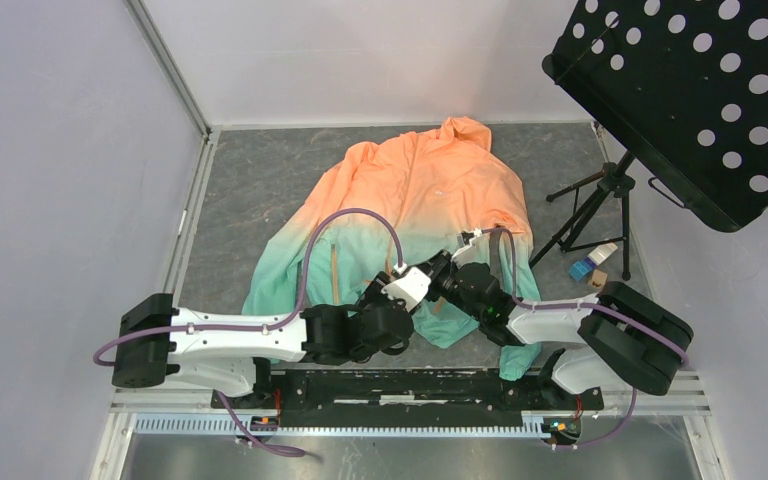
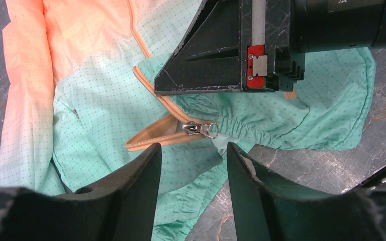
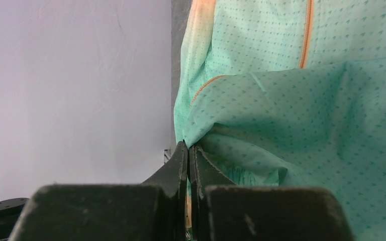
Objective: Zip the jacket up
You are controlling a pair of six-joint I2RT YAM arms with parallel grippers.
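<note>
Left pincer (image 2: 192, 150) stands half open with nothing between its fingers, poised over the mint-green hem of the jacket (image 1: 430, 180). The silver zipper slider (image 2: 201, 129) lies just beyond its fingertips at 12 o'clock. From the slider one orange tape of the centre zipper (image 2: 146, 83) runs up toward 11 o'clock, and another loops away toward 9 o'clock. The right pincer (image 3: 187, 150) is pressed all but closed, with mint fabric and a sliver of orange tape caught between its fingers. In the left wrist view its black body sits at 1 o'clock from the slider, on the gathered hem. The jacket lies spread on the grey table (image 1: 250, 190), hood at 12 o'clock, orange fading to mint toward 6 o'clock by the arm bases. A black perforated music stand (image 1: 690, 90) stands at 2 o'clock, apart from the jacket.
</note>
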